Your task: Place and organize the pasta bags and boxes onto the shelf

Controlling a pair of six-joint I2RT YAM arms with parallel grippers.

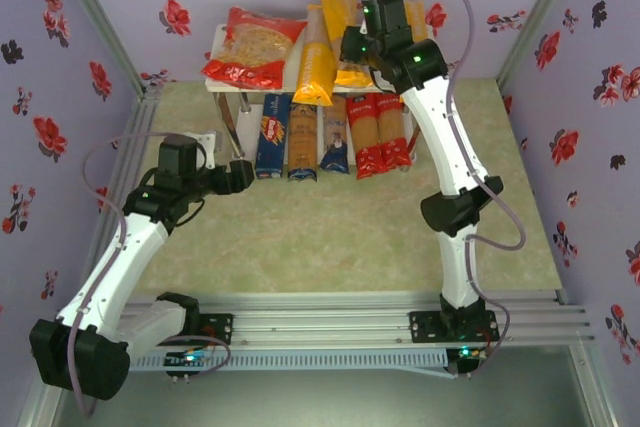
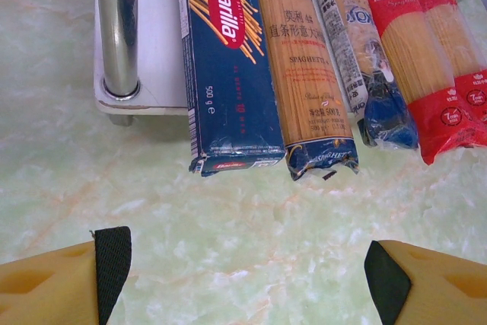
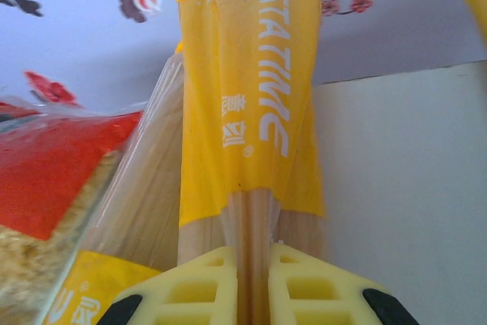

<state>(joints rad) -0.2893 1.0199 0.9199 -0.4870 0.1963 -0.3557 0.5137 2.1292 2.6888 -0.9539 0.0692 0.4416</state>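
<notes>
Right gripper (image 3: 253,283) clamps the yellow bag (image 3: 243,112), lying lengthwise toward the shelf's (image 3: 403,188) back edge; left gripper (image 2: 249,272) gapes.

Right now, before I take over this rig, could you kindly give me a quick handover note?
Left gripper: open, empty, over the table by the lower tier.
Right gripper: shut on a yellow bag at the shelf top.
Done: wide red bag, another yellow bag up top; blue box, brownish bag, blue-ended pack, two red bags below.
Left: release the held bag, straighten rows.
</notes>
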